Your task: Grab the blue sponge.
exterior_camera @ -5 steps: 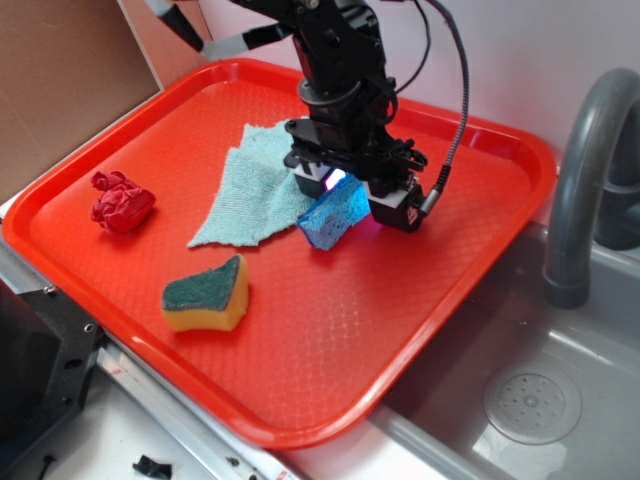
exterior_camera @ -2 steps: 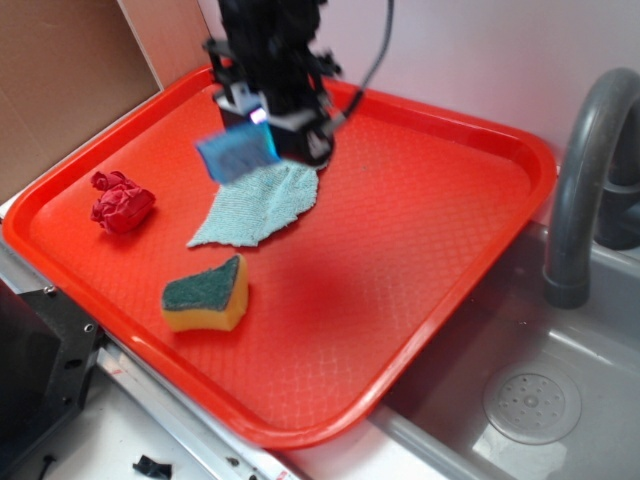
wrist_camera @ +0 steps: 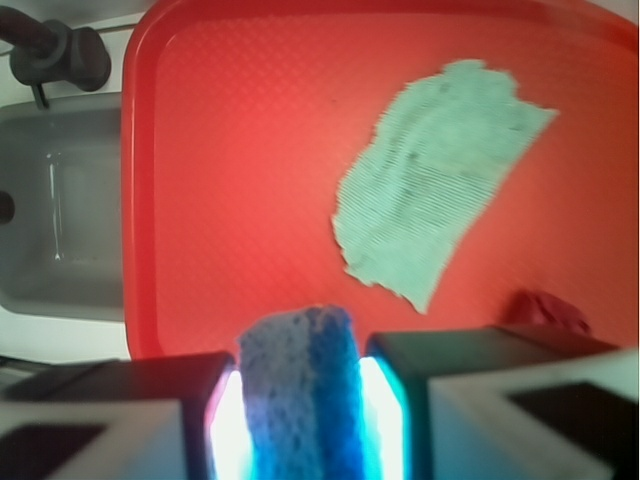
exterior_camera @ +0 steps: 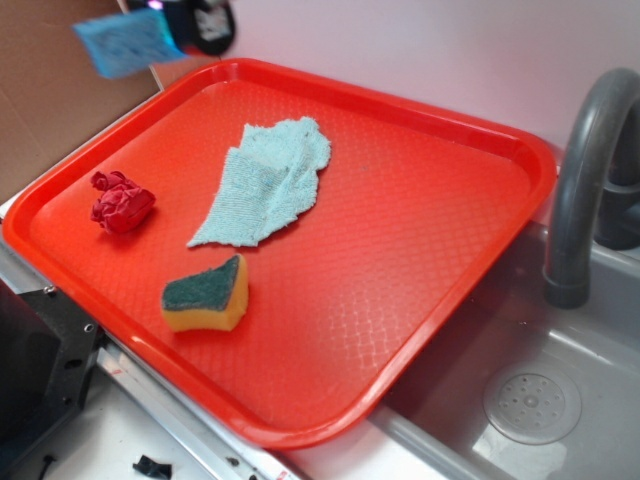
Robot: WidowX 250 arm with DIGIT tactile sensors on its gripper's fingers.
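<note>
The blue sponge hangs high in the air at the top left of the exterior view, beyond the far left corner of the red tray. My gripper is shut on it and is mostly cut off by the top edge of the frame. In the wrist view the blue sponge is squeezed upright between my two lit pads, and my gripper is well above the tray.
On the tray lie a pale teal cloth, a crumpled red rag at the left, and a yellow sponge with a green top near the front. A grey sink with a faucet is at the right. A brown board stands at the back left.
My gripper has lifted the blue sponge off the tray beside the cloth and carried it up and to the far left. The cloth is now fully uncovered.
</note>
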